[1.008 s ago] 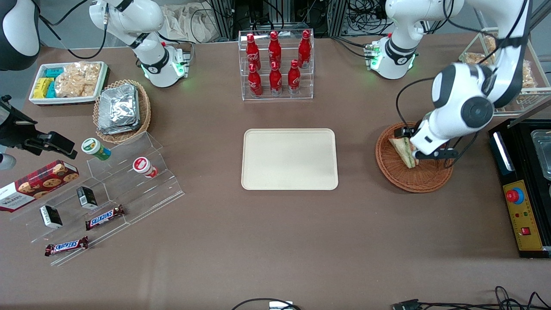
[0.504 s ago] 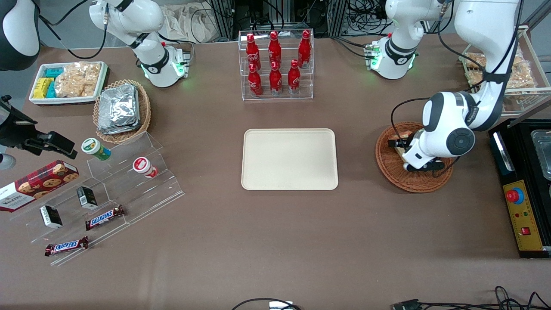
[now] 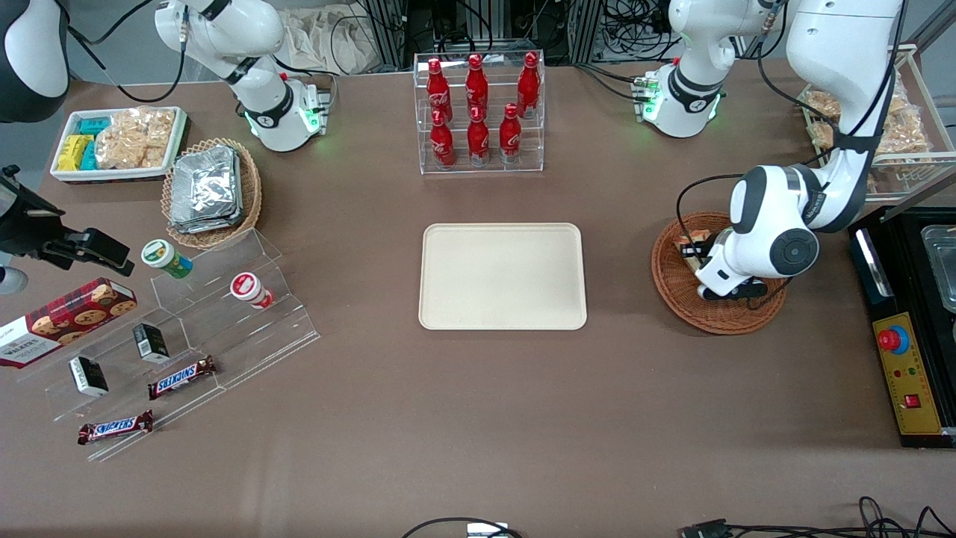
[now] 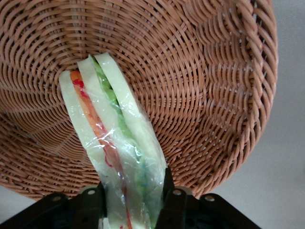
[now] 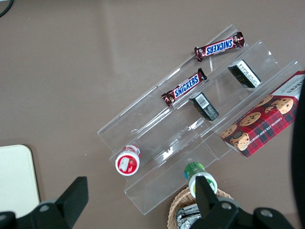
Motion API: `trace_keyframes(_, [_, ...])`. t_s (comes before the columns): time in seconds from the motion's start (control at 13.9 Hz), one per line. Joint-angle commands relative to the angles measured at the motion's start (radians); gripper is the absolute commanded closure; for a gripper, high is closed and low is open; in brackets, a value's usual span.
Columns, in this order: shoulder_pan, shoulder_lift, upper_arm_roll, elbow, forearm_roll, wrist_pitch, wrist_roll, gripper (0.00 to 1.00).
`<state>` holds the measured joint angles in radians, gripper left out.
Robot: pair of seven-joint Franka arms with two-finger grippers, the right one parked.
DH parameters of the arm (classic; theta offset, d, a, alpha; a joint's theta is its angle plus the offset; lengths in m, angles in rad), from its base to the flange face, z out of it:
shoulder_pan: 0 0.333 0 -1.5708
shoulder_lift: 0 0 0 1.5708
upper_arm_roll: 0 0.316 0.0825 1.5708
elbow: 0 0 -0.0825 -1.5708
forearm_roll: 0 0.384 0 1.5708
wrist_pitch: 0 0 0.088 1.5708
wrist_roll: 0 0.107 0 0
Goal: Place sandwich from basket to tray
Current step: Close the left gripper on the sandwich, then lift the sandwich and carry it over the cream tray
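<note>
The sandwich (image 4: 109, 124), a clear-wrapped white-bread wedge with green and orange filling, stands on edge in the reddish-brown wicker basket (image 4: 200, 71). My left gripper (image 4: 129, 210) is shut on it, one black finger pressed to each side of the wrap. In the front view the gripper (image 3: 699, 258) is low inside the basket (image 3: 672, 299), and the white wrist hides all but a corner of the sandwich (image 3: 691, 243). The cream tray (image 3: 502, 276) lies flat at the table's middle, apart from the basket, with nothing on it.
A clear rack of red bottles (image 3: 478, 112) stands farther from the front camera than the tray. A black control box (image 3: 907, 329) and a wire rack of snacks (image 3: 896, 127) flank the basket. Acrylic steps with snacks (image 3: 187, 329) and a foil-packet basket (image 3: 211, 190) lie toward the parked arm's end.
The left arm has come down into the basket and folded lower over it. Its wrist now covers most of the sandwich, which showed more fully a second ago.
</note>
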<state>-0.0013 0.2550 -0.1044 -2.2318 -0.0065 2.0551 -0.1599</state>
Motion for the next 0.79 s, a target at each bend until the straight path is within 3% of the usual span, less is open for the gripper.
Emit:
trace_keyframes(0.0, [0.006, -0.032, 0.0, 0.027, 0.011, -0.054, -0.009, 1.0])
trace_keyframes(0.22, [0.006, -0.098, 0.002, 0.13, 0.055, -0.233, -0.018, 1.0])
trace_keyframes(0.5, [-0.005, -0.1, -0.006, 0.453, 0.08, -0.573, -0.075, 1.0])
trace_keyframes(0.72, [-0.063, -0.089, -0.031, 0.615, 0.062, -0.654, -0.203, 1.0])
